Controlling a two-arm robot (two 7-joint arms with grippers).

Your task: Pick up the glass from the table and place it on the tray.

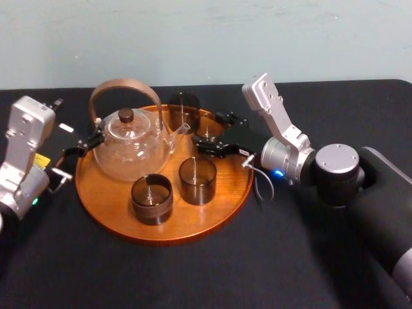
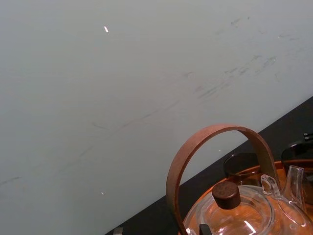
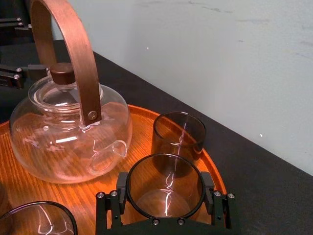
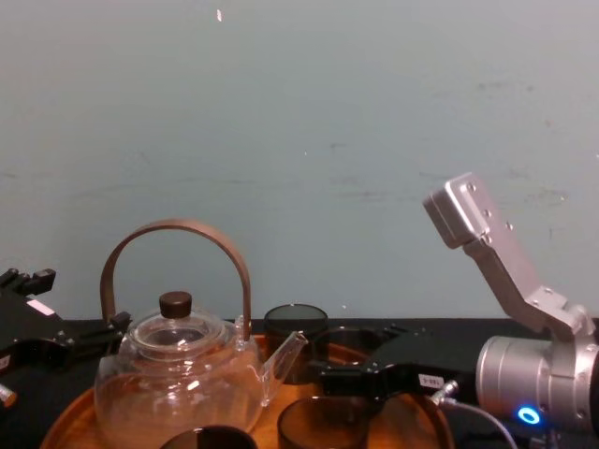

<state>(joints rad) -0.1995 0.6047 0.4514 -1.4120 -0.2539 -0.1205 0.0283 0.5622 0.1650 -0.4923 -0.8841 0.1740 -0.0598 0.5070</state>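
One glass (image 3: pixel 166 171) is between the open fingers of the right gripper (image 1: pixel 215 135), at the back right of the tray (image 1: pixel 109 193) (close to its rim). The left gripper (image 1: pixel 90 143) sits beside the teapot (image 1: pixel 132 145).

The head camera is looking steeply down on the table (image 1: pixel 270 270), with the tray (image 1: pixel 219 206) toward 8 o'clock. The chest camera is looking level across it, the teapot (image 4: pixel 178 379) at 7 o'clock. Both wrist cameras are sitting close, sharing that teapot and the wall (image 2: pixel 122 98).

Matte black table (image 1: pixel 270 273), round wooden tray (image 1: pixel 106 203) resting on it
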